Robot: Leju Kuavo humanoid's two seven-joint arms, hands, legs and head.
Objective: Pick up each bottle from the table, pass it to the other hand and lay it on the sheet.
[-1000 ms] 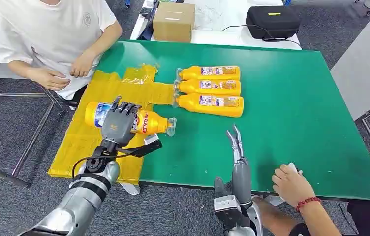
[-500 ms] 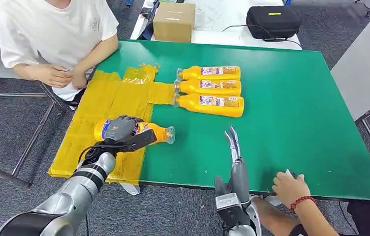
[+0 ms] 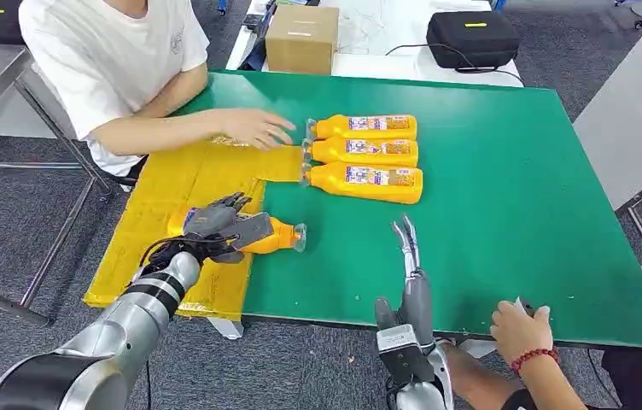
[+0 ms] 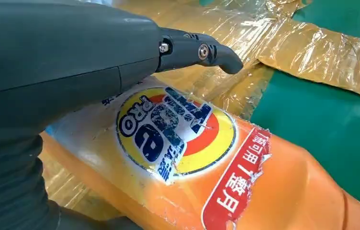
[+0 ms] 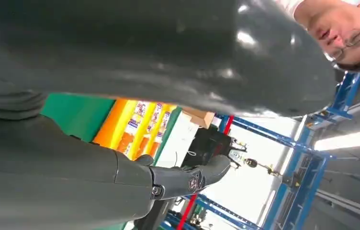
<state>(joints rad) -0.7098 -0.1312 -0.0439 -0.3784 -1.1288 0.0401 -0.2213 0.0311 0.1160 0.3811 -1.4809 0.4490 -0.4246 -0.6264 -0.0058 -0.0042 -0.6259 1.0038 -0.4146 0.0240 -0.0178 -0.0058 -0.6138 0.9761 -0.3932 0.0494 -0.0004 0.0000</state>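
Bottle (image 3: 277,236) on sheet (image 3: 172,184) under left hand (image 3: 218,224)

Lighting's bright and even from overhead, so the green table (image 3: 505,213) only gets soft, short shadows. The yellow sheet (image 3: 172,184) has crinkly glare near the table's left edge. Right wrist view is blown out by a ceiling light strip (image 5: 345,139), and the close hand (image 5: 120,57) there is soft.

The left hand (image 4: 58,72) lies over an orange bottle (image 4: 226,187), a dark finger (image 4: 202,50) stretched past its round blue-and-yellow label (image 4: 173,132). The bottle lies on its side across the edge of the crinkled yellow sheet (image 4: 307,48), its far part over the green table (image 4: 321,124).
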